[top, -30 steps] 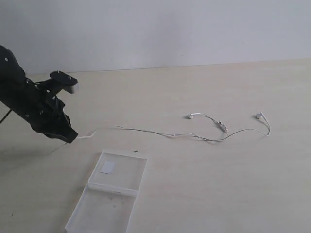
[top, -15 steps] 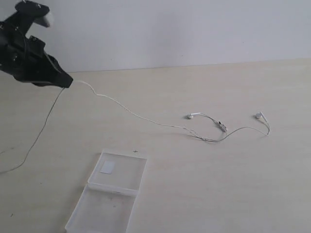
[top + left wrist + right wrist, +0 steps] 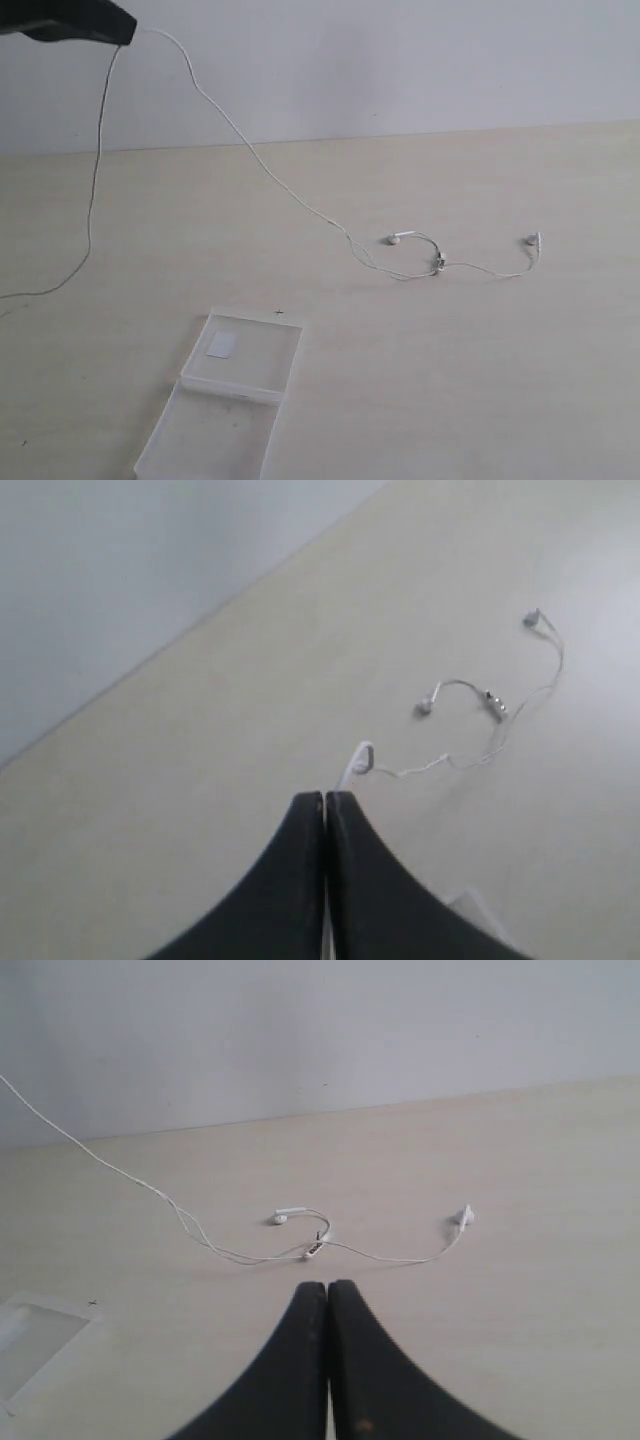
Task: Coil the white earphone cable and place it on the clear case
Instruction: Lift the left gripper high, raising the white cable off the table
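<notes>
Left end effector (image 3: 128, 30) raised, pinching cable (image 3: 438, 264), case (image 3: 262, 357) sticker (image 3: 222, 346) unreadable

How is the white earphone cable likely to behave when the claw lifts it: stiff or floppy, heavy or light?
Probably floppy: the earphone cable hangs in slack curves either side of the shut left claw. Likely light for its length: so thin a strand, with tiny earbuds resting on the table.
</notes>
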Controlling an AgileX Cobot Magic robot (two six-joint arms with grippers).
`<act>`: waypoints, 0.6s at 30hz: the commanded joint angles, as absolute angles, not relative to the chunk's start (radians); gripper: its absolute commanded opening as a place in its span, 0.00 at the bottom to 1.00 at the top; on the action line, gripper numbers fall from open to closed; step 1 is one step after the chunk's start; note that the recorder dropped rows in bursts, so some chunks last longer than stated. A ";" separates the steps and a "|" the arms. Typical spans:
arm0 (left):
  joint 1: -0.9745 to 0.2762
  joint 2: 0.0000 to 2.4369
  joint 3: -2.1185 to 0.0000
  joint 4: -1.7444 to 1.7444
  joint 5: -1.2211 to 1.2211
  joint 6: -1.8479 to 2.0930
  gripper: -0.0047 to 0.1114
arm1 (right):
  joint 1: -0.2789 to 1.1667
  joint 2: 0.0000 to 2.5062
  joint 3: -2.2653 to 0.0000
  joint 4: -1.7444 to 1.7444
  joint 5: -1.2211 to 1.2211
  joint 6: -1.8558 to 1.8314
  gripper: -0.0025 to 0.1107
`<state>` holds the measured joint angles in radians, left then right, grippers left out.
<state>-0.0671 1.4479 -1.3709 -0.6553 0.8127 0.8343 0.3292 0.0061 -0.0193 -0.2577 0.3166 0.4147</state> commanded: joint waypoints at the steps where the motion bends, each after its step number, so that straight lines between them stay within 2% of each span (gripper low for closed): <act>1: -0.071 1.401 -1.451 -0.671 0.845 0.805 0.04 | 0.323 0.000 -0.017 -0.260 0.309 0.412 0.02; 18: -0.071 1.370 -1.716 -0.713 0.888 0.725 0.04 | 0.323 0.000 -0.017 -0.262 0.309 0.412 0.02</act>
